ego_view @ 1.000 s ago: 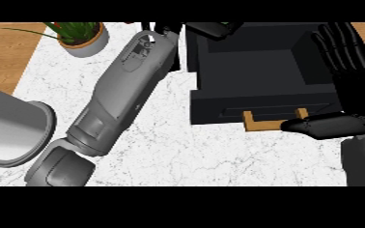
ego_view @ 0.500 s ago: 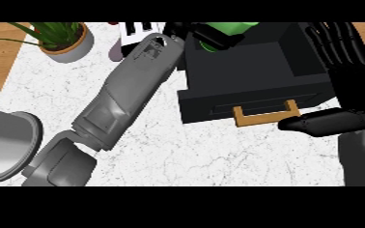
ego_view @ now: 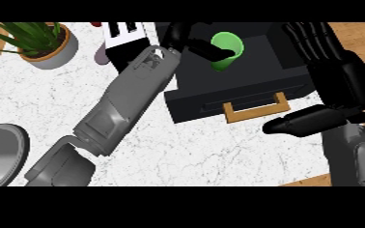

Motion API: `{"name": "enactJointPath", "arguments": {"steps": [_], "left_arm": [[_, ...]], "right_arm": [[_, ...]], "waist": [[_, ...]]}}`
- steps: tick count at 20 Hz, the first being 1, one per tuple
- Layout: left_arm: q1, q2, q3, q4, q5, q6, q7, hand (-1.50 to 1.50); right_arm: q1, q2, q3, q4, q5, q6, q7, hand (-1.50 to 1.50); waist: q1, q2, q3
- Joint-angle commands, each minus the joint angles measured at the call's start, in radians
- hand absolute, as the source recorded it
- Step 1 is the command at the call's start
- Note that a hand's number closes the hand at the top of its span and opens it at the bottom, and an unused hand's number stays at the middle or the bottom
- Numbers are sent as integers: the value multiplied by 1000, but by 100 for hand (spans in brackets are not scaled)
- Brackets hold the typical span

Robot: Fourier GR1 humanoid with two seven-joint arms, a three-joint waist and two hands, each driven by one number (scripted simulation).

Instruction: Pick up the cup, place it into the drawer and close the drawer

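The robot's left hand [ego_view: 191,41] has its black fingers open beside a green cup [ego_view: 227,51], which is within the open black drawer [ego_view: 246,79] at the far side of the white marble counter [ego_view: 178,159]. The cup's open mouth faces the viewer and slightly right; its body lies just right of the palm, with one finger crossing its lower left rim. Whether the cup touches the drawer's floor cannot be told — it shows against the dark interior, toward the drawer's far left part.

The left forearm [ego_view: 125,108] runs diagonally from the near left edge up to the drawer's left corner. The drawer's front panel faces the near side and carries a tan wooden handle [ego_view: 257,108].

At the right, the robot's right hand [ego_view: 328,77] rests open, fingers straight and pointing far, over the drawer's right edge, its thumb [ego_view: 303,122] stretched left just near of the drawer front and right of the handle — grasping nothing.

At the far left stands a potted plant [ego_view: 44,43] in a tan and grey pot. Between it and the drawer lies a white object with black bars [ego_view: 125,31], partly hidden by the arm. A grey rounded object [ego_view: 8,152] shows at the near left edge.
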Motion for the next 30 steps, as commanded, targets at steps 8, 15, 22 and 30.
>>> {"name": "enactJointPath", "arguments": {"steps": [8,15,22,30], "left_arm": [[40,0,62,-111,215,-23,-199,-150],[27,0,78,-80,280,43,-247,-150],[29,0,103,-44,299,21,-286,-150],[146,66,121,-136,317,-77,-306,-150]], "right_arm": [[-23,-8,166,6,-201,270,66,150],[58,-198,262,-24,-44,423,144,-150],[112,-214,325,5,339,291,42,-150],[88,-130,473,439,620,120,-154,-150]], "waist": [[8,-4,-3],[68,-24,-1],[150,-32,-1],[222,-38,0]]}}
